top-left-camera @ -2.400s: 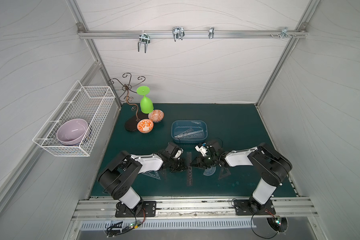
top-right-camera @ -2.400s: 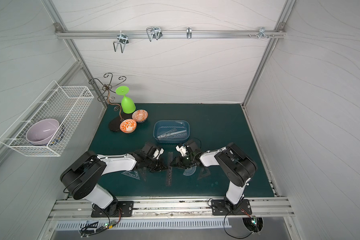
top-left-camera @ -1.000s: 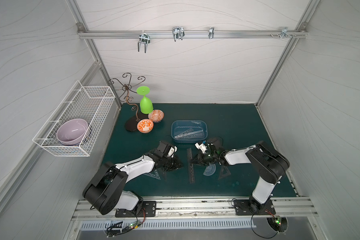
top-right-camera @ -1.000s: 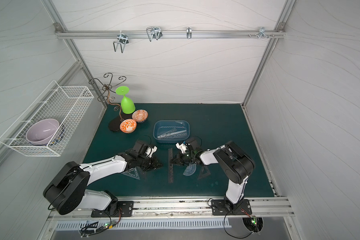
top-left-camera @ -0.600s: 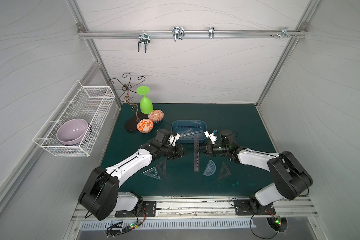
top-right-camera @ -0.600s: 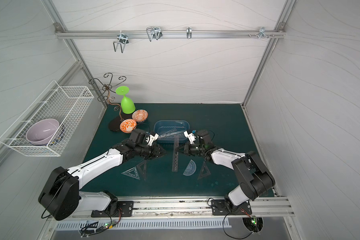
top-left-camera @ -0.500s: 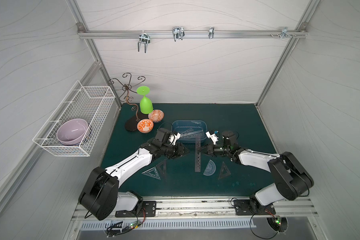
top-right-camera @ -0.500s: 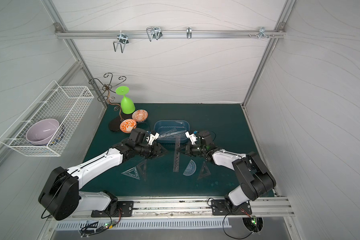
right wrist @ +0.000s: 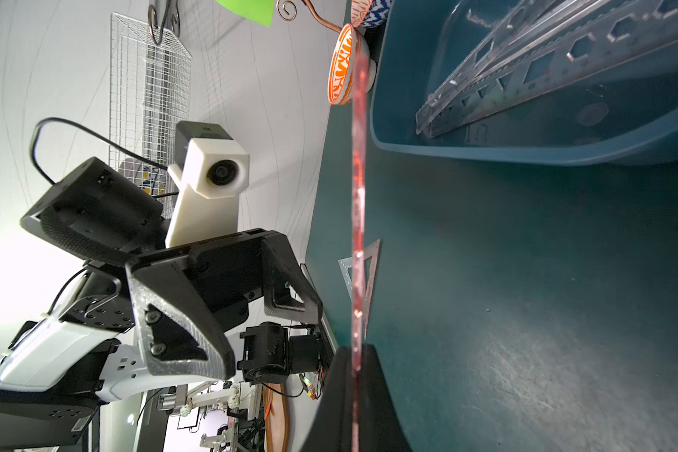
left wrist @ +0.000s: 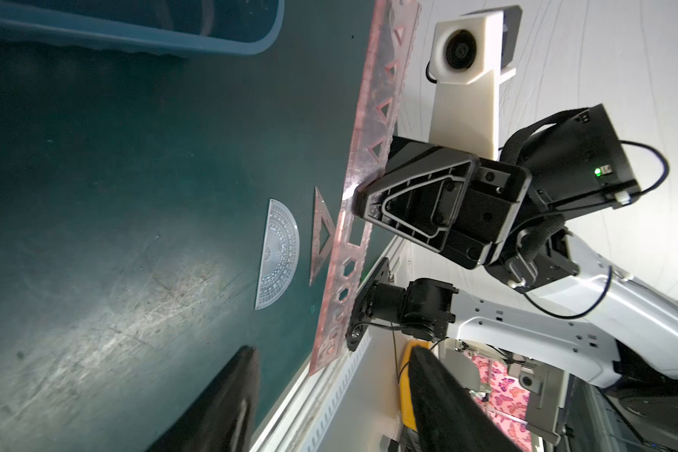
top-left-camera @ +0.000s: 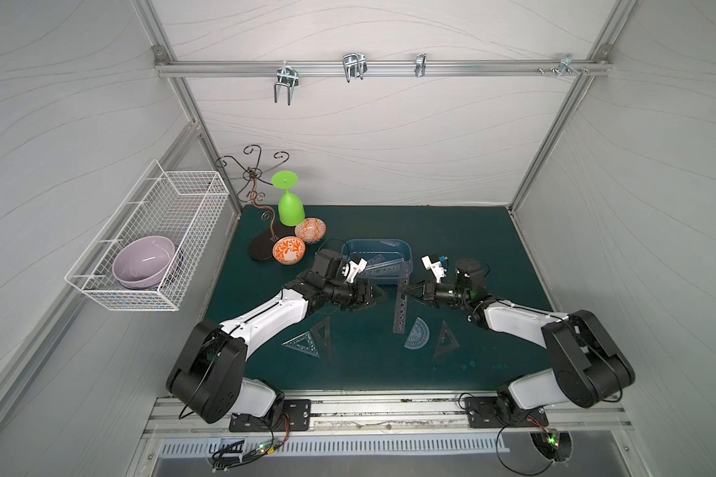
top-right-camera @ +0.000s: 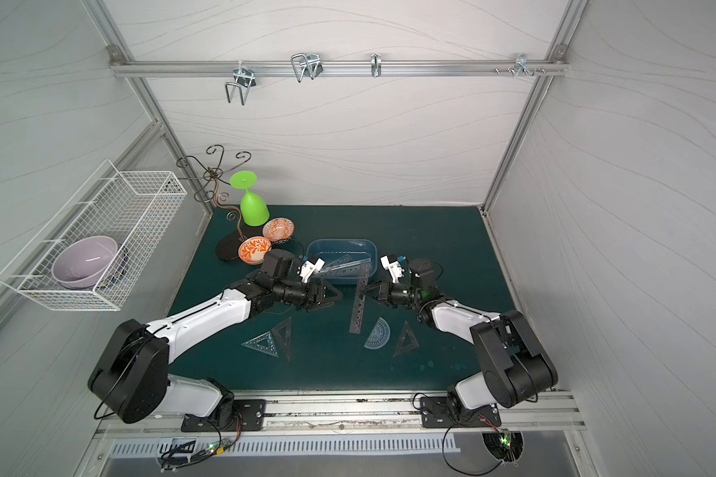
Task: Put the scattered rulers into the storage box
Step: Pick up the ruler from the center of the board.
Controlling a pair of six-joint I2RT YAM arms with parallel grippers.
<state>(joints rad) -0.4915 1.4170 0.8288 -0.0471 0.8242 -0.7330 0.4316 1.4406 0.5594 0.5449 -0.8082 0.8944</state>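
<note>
Beside box: right end effector grips ruler on edge.
Left end effector: jaws apart, empty.
Next: swing ruler over box, drop.

Blue storage box, lime-green goblet, orange-patterned bowl, lilac bowl, dark-green mat

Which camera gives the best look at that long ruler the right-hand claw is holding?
The left wrist view: there the long ruler faces the camera broadside, stencil holes clear, pinched by the right gripper. The right wrist view sees it edge-on, a thin reddish line. In both top views it is a small dark strip.
</note>
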